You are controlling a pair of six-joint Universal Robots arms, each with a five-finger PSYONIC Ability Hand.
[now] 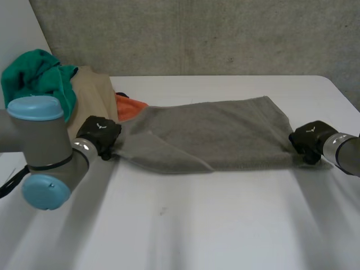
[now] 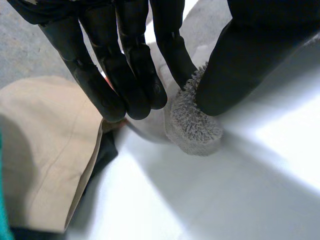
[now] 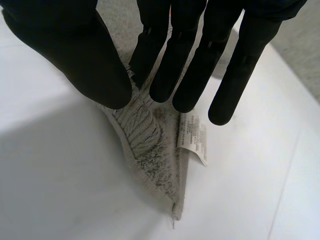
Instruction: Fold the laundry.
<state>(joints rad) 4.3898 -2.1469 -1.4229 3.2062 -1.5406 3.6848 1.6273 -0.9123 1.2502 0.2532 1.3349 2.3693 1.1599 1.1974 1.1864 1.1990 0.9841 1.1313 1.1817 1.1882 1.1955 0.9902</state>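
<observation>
Where: the grey towel (image 1: 214, 135) lies spread on the white bench (image 1: 185, 230), between the two arms, just beside a laundry pile at its left end.
Left robot hand (image 1: 99, 134): closed on the towel's left end, a bunched corner pinched between thumb and fingertips.
Right robot hand (image 1: 310, 138): closed on the right end, thumb against fingers round the corner that carries the care label (image 3: 192, 140).
Handling: looped terry, so likely soft, limp and light. It should sag wherever unsupported, and it grips well without being slippery or fragile.
Hold: corners or short edges look best, as a mid-cloth pinch would only bunch it.
Long axis: runs side to side across the bench from hand to hand, with the short ends facing the arms.
Lay: a diagonal flap is doubled over near the left front, so the towel is not fully flat.
Pile: green cloth (image 1: 36, 76), beige cloth (image 1: 93, 93), orange cloth (image 1: 128, 106).
</observation>
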